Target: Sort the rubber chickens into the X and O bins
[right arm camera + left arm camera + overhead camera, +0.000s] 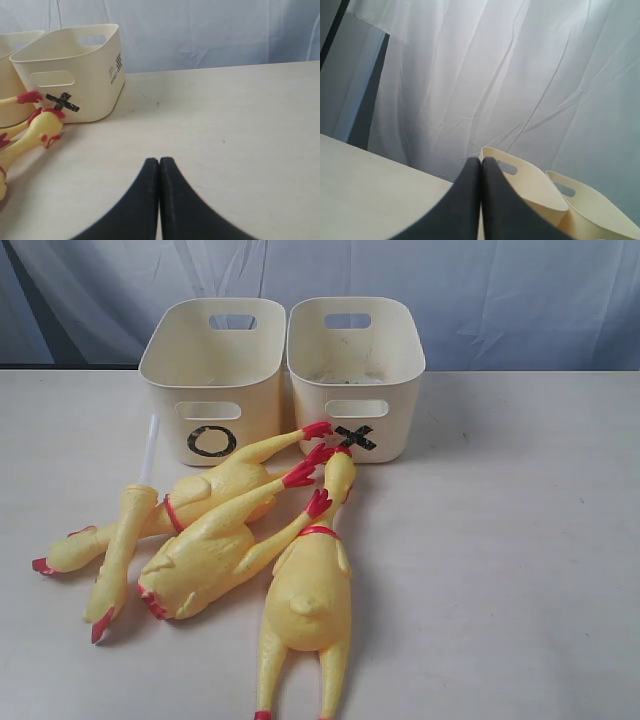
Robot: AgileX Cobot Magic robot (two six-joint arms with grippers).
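Several yellow rubber chickens lie in a heap on the table in front of two cream bins. The largest chicken point(306, 585) lies with its head by the X bin point(356, 375). A fat chicken point(215, 552) lies across another chicken point(200, 498). The thinnest chicken point(122, 545) with a white tube point(149, 450) is at the left. The O bin point(213, 375) stands left of the X bin. Neither gripper appears in the exterior view. My left gripper point(480, 161) is shut and empty, off to the side of the O bin point(527, 187). My right gripper point(159, 161) is shut and empty over bare table, apart from the X bin point(75, 70) and a chicken's head point(42, 131).
The pale table point(520, 540) stretches right of the chickens and bins. A wrinkled white-blue curtain point(480, 290) hangs behind the bins. A dark vertical strip point(370, 95) shows at the curtain's edge in the left wrist view.
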